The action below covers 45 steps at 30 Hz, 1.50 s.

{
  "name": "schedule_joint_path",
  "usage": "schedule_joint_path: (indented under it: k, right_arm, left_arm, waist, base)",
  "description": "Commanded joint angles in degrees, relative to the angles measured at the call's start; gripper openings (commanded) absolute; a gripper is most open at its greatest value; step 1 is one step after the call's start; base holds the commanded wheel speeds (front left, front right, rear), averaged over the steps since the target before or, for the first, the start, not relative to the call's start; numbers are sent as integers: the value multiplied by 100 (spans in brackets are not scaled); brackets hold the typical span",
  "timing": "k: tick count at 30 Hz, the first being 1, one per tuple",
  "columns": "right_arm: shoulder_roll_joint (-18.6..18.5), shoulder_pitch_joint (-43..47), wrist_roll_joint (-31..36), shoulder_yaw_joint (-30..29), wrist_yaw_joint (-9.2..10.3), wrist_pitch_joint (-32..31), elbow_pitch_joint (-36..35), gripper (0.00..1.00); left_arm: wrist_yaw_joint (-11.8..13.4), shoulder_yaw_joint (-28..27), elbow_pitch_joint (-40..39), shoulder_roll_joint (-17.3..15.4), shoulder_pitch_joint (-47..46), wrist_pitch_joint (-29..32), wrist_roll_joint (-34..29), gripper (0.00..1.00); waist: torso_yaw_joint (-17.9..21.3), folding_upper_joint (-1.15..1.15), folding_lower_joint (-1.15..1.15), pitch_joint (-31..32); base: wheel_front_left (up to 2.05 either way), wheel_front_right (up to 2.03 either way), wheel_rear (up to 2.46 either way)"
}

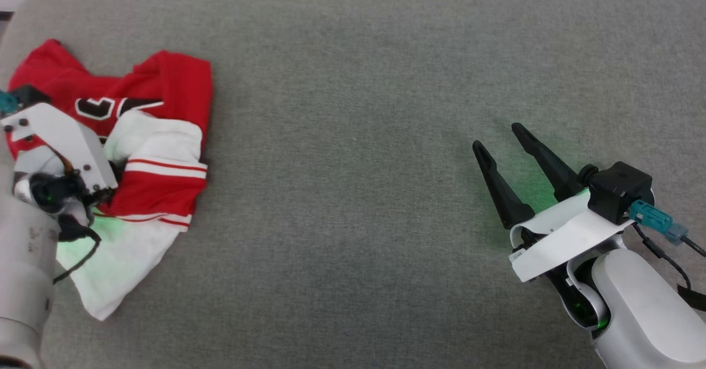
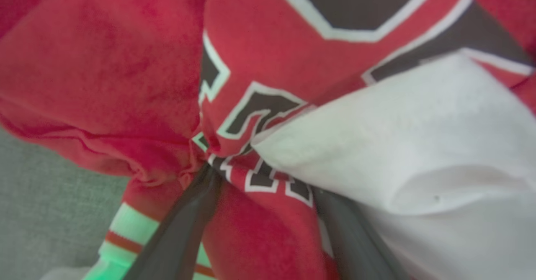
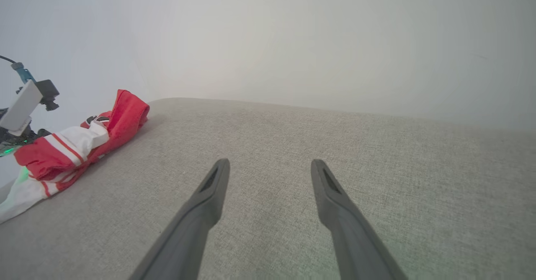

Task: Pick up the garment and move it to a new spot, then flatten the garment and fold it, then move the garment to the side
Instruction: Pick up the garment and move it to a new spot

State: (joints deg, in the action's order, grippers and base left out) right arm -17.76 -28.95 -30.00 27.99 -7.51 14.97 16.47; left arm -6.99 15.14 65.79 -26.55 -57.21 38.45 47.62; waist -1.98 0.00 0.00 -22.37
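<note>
Two grippers, both with fingers spread. Your left gripper is pushed down into the garment, which lies crumpled at the far left of the grey surface. A red fold bearing part of the black number bulges between its fingers. The tips are buried in cloth, so you cannot tell whether they reach the padding beneath. Its pale wrist bracket and a black cable cover the cloth's left part in the head view. Your right gripper sits over bare grey fabric at the right, well apart from the garment. A pale wall rises beyond the far edge.
</note>
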Motion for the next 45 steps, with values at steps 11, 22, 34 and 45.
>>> schedule_joint_path:
  k: [11,22,34,45]
  right_arm:
    - [87,-47,-1,-92,4,27,7,100]
    - [271,336,-45,-421,4,27,51,100]
    - [478,705,-62,-1443,4,27,-126,100]
    - [695,973,-114,-2536,4,27,-400,100]
  left_arm:
    - [-69,216,-360,357,383,-832,151,0]
    - [-43,1179,-2327,-249,388,-1469,489,0]
    - [-44,2435,-4249,-54,-48,-1439,938,0]
    - [-44,3465,-4916,514,-596,-1262,1395,0]
  waist:
    - [124,0,0,179]
    - [271,0,0,950]
    - [1062,0,0,1200]
    - [1843,0,0,832]
  base:
    - [0,0,0]
    - [0,0,0]
    - [0,0,0]
    - [0,0,0]
